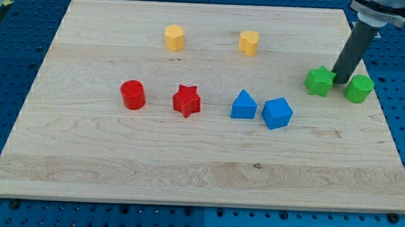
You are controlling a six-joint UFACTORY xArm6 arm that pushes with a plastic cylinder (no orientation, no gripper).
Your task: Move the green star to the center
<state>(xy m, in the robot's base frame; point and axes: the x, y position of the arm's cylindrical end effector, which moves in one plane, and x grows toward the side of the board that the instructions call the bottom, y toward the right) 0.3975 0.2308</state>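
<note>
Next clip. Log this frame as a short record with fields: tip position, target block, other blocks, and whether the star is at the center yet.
tip: my tip is down between the two green blocks, at the view's right
target: green star, just left of the tip, contact unclear
neighbour: green cylinder, right of the tip
yellow: two yellow blocks near the view's top
red: red cylinder, red star
blue: two blue blocks, close together
star at center: no
</note>
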